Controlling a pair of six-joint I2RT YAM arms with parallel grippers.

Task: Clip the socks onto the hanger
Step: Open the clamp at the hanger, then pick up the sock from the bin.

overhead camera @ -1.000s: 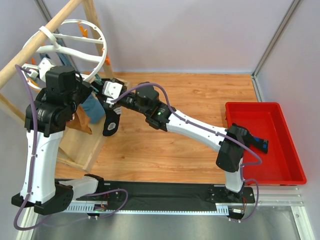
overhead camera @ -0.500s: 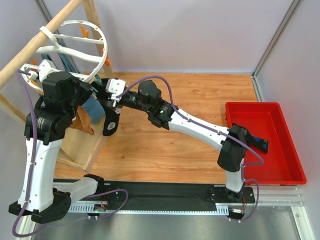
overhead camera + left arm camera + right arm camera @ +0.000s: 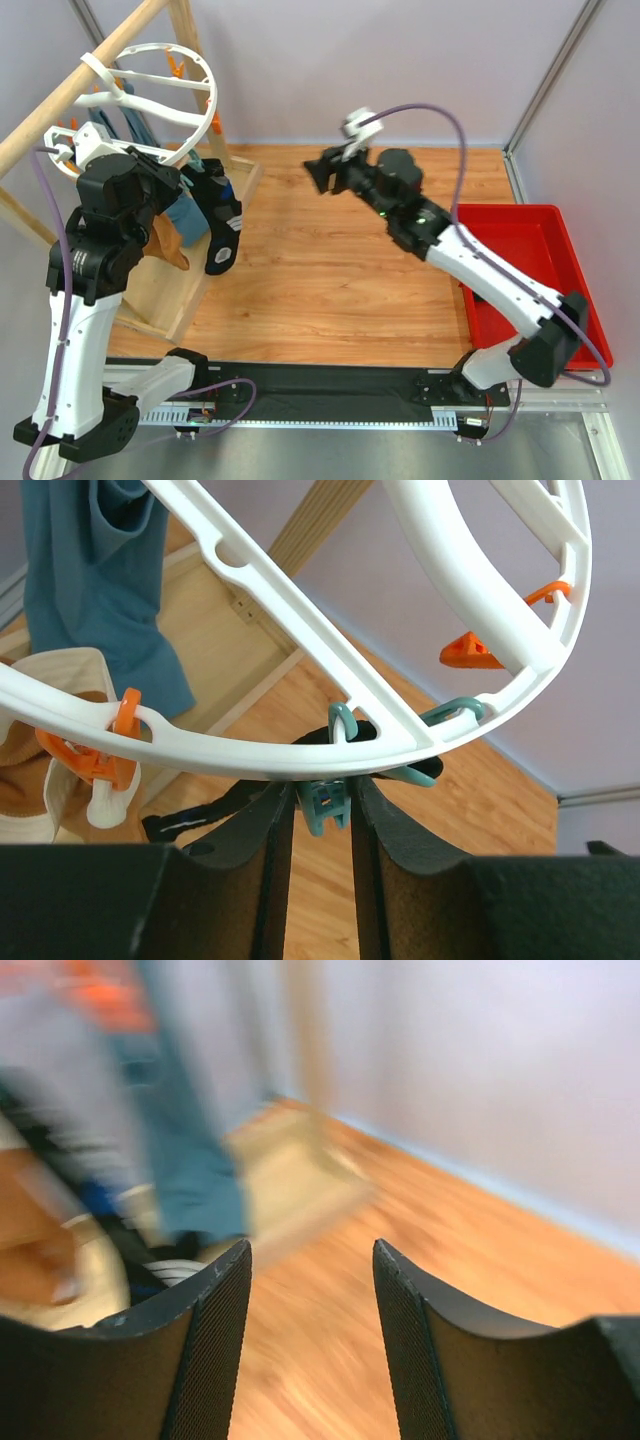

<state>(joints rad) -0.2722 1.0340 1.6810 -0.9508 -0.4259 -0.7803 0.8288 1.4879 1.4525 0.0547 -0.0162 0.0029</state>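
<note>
**A:** Sock first: where is it hanging?

**B:** One black sock [image 3: 222,240] is dangling under the near rim of the hanger [image 3: 470,570], just beside a blue sock [image 3: 185,215] and a tan sock [image 3: 165,245]. The hanger is hooking over the wooden rack [image 3: 135,22].

**A:** And the left hand?

**B:** The left hand [image 3: 325,792] is reaching up under the ring and pinching a teal clip [image 3: 322,815]. Its fingers are sitting almost together, pressing the clip from both sides.

**A:** Is the sock sitting in that clip?

**B:** Something dark is showing right behind the clip, but I cannot tell whether it is being gripped there.

**A:** Right hand?

**B:** The right hand [image 3: 322,172] is hovering over the wooden surface [image 3: 300,290], well apart from the hanger, between it and the red tray [image 3: 500,209]. Its wrist view is blurring badly, yet its fingers [image 3: 205,1340] are plainly standing partly open, holding nothing.
</note>
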